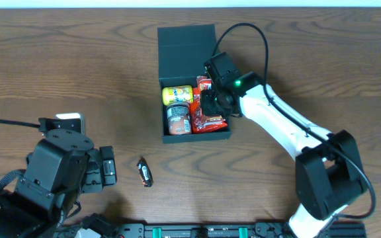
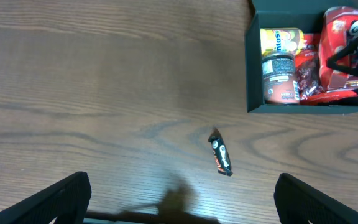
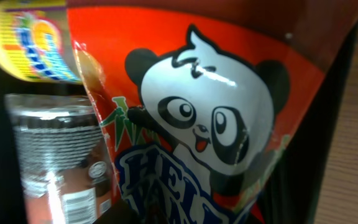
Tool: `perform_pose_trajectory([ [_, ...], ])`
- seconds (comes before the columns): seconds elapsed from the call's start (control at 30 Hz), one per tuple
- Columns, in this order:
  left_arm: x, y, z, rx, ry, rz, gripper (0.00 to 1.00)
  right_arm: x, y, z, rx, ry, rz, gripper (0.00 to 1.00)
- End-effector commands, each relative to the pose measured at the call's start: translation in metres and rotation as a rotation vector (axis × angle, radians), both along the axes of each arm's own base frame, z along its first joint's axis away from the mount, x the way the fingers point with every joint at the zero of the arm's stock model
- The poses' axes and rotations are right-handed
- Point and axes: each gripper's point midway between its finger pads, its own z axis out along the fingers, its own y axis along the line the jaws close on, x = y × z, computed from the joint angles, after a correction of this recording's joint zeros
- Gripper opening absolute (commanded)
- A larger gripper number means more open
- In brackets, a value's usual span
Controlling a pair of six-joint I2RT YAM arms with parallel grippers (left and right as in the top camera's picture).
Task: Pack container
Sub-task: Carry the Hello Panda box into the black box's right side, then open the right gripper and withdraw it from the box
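From overhead, the container (image 1: pixel 186 53) sits on a brown wood-grain table (image 1: pixel 58 66). It faces mouth-up, with its lid (image 1: pixel 187 39) thrown back flat on the far side. Lid and tray together make one long shape pointing toward the table's far edge, with the hinge across the middle. A pale strip beyond that far edge is all the room that shows.

Inside the tray, a yellow can (image 1: pixel 176 95) lies against the hinge-side wall and a dark jar (image 1: pixel 178 119) lies just nearer. A red wrapper (image 1: pixel 210 123) fills the right half. The right gripper (image 1: pixel 210 99) is down inside the container's right half, at a panda packet (image 1: pixel 204 84). The left gripper (image 1: pixel 109 168) is well apart from the container, off its near left corner. A small dark candy bar (image 1: pixel 145 172) lies on the table between the two.

In the left wrist view, both of this gripper's fingers stand at the bottom corners, spread as wide as they go and holding nothing. The bar lies slantwise on bare wood ahead of them. The container is at the top right, and there dark fingers cross the upright panda packet — narrowed onto it, as far as this view tells.

In the right wrist view, the panda packet fills nearly everything, tilted and very close. The blurred can and the jar are to its left, and the container's dark wall is to its right. Beyond the wall is a sliver of table — the fingers themselves do not show clearly.
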Motion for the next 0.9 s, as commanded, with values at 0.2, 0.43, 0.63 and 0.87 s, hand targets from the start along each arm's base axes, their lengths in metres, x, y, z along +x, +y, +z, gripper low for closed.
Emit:
perform_pose_trajectory([
  [0.2,-0.002,0.001,-0.002,0.011,0.014,-0.009,0.95,-0.002,-0.02,-0.01,-0.1,0.019,-0.099,0.02],
  [0.43,-0.001,0.001,-0.002,0.011,0.013,-0.009,0.95,-0.007,-0.023,-0.012,-0.112,0.041,-0.1,0.01],
  [0.63,-0.002,0.001,-0.002,0.011,0.014,-0.009,0.95,-0.005,-0.021,-0.011,-0.105,0.03,-0.101,0.46],
  [0.87,-0.002,0.001,-0.003,0.013,0.017,-0.01,0.95,0.0,-0.016,0.002,-0.069,0.001,-0.097,0.96],
])
